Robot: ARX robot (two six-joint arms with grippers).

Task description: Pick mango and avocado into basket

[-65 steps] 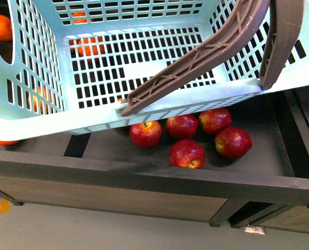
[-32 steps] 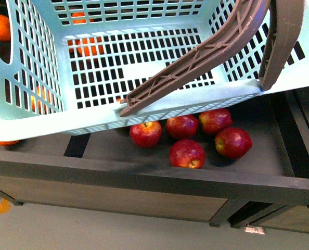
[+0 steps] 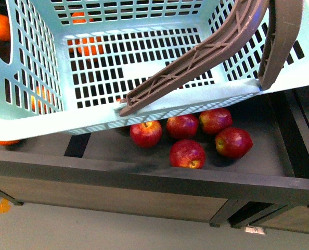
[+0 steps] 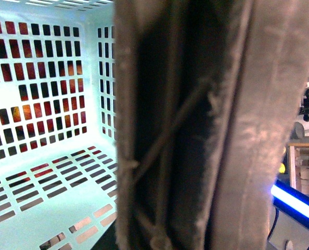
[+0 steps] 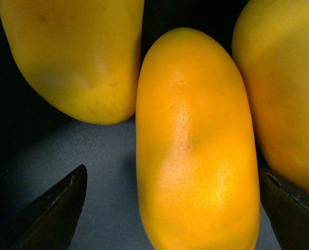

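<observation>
The light teal basket [image 3: 29, 120] hangs tilted above the shelf and fills the upper front view, its brown ribbed handle [image 3: 196, 60] slanting across it. In the left wrist view the handle [image 4: 196, 130] fills the picture right at the camera, with the left gripper shut on the basket; its fingers are hidden. Nothing lies inside the basket [image 4: 50, 172]. In the right wrist view a yellow-orange mango [image 5: 196, 151] lies lengthwise between the open right gripper's [image 5: 172, 208] black fingertips [image 5: 61, 208]. Two more mangoes [image 5: 76, 57] flank it. The avocado is out of view.
Several red apples [image 3: 187, 153] lie in the dark shelf bin below the basket. Oranges [image 3: 89, 47] show through the basket's slots and past its left edge. The shelf's front rail [image 3: 144, 174] runs across, with grey floor beneath.
The basket has shifted very slightly; the apples and shelf are unchanged.
</observation>
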